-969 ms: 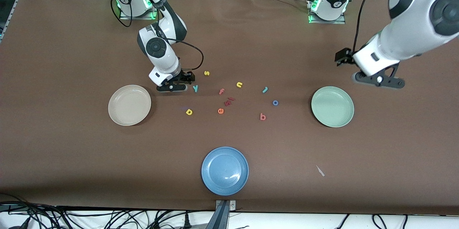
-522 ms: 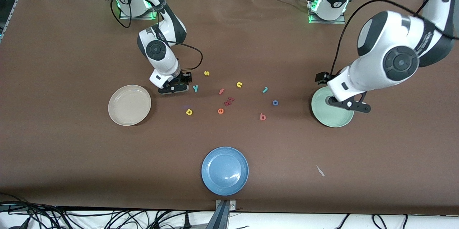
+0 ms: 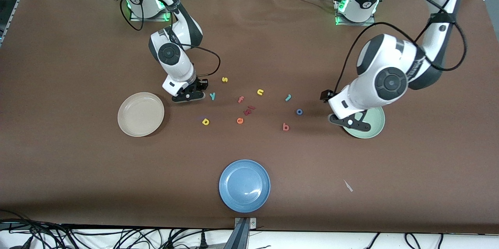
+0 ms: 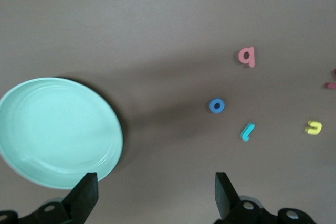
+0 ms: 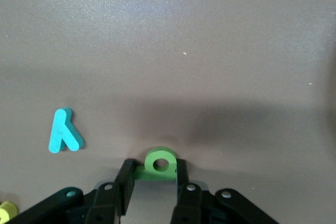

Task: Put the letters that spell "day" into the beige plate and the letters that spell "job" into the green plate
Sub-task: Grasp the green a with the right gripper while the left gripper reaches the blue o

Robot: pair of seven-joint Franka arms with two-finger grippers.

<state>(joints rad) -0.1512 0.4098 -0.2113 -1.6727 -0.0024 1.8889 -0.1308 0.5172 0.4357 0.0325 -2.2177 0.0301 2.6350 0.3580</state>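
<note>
My right gripper (image 3: 188, 96) (image 5: 153, 174) is down at the table between the beige plate (image 3: 132, 124) and the teal "y" (image 3: 212, 96) (image 5: 64, 131), shut on the dark green "d" (image 5: 157, 163), which lies flat between its fingers. The yellow "a" (image 3: 205, 122) lies nearer the front camera. My left gripper (image 3: 349, 121) (image 4: 155, 198) hangs open and empty over the green plate's (image 3: 372, 130) (image 4: 52, 129) rim on the letters' side. Beside that plate lie the blue "o" (image 3: 299, 112) (image 4: 216, 105), teal "j" (image 3: 288, 98) (image 4: 247, 131) and salmon "b" (image 3: 285, 126) (image 4: 246, 56).
Other letters lie mid-table: yellow "s" (image 3: 224, 79), yellow "n" (image 3: 260, 92), salmon "f" (image 3: 241, 99), orange "e" (image 3: 239, 120) and small red pieces (image 3: 248, 110). A blue plate (image 3: 244, 198) sits near the front edge. A pale scrap (image 3: 348, 186) lies toward the left arm's end.
The right gripper's fingers have closed onto the "d". The left arm has swung in from the table's end and come down over the green plate's rim.
</note>
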